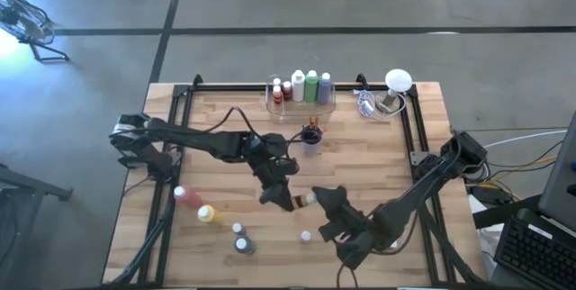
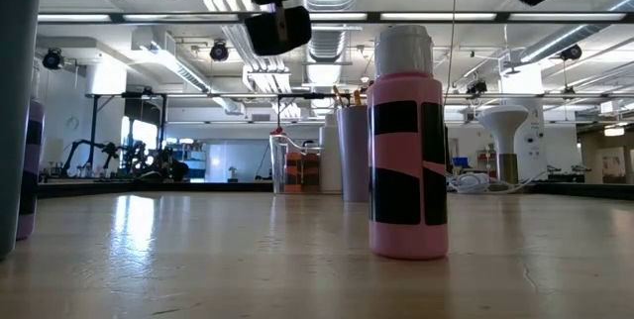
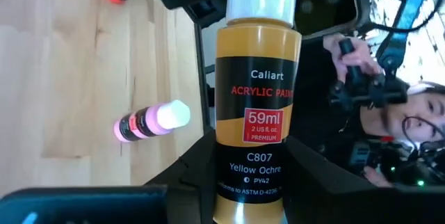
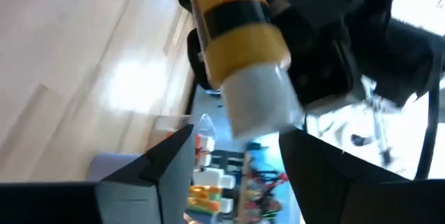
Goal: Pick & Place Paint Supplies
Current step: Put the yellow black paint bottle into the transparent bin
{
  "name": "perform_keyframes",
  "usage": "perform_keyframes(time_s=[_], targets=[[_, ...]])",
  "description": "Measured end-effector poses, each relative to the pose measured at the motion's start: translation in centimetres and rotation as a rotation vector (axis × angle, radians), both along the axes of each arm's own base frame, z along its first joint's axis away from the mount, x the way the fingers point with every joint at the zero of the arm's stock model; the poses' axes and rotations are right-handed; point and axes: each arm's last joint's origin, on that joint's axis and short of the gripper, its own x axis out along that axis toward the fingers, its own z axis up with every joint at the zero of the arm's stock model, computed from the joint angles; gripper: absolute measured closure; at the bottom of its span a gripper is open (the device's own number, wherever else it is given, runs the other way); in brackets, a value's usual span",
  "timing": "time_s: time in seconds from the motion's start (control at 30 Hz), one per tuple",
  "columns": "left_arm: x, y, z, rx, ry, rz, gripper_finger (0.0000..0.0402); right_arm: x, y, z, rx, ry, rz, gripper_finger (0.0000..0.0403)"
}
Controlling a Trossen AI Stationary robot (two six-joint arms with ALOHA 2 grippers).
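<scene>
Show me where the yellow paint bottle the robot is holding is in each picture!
High view: the yellow paint bottle is near the middle, between the left gripper and the right gripper.
Low view: not in it.
Left wrist view: big, in the middle, between the fingers.
Right wrist view: upper middle, white cap nearest the camera.
Shared landmark: the wooden table, seen in every view.
</scene>
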Motion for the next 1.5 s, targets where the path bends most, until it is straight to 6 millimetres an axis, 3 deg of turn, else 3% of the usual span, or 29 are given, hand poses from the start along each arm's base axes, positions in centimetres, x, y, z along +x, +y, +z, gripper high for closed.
perform_keyframes(time_s=[0.17,0.37,0.53,0.63,0.8,1.03,1.27,1.5], targets=[[-0.5,0.1,0.2,0.062,-0.03,-0.013,0.0286,-2.8,-1.0,1.0,0.212,-0.061,-0.058,0.0184],[-0.9,0.6,0.4,0.272,-0.094,0.084,0.0286,-5.8,-2.7,2.7,0.673,-0.064,-0.147,0.0189],[-0.7,0.7,0.5,0.616,-0.196,0.254,0.0285,-6.9,-3.5,2.3,0.776,-0.112,-0.092,0.0199],[-0.3,0.6,0.4,0.737,-0.284,0.342,0.0285,-7.9,-4.4,2.1,0.833,-0.173,-0.07,0.0205],[-0.1,0.3,0.0,0.778,-0.487,0.405,0.0285,-9.9,-6.1,1.4,0.954,-0.321,0.028,0.0211],[-1.5,0.5,-2.5,0.77,-0.763,0.528,0.0285,-12.5,-8.5,1.3,1.129,-0.549,0.329,0.02],[-2.1,0.6,-3.6,0.756,-0.864,0.578,0.0285,-12.5,-11.2,2.3,1.221,-0.678,0.421,0.019],[-1.0,0.4,-3.5,0.786,-0.852,0.556,0.0285,-10.6,-11.7,3.9,1.212,-0.569,0.356,0.0198]])
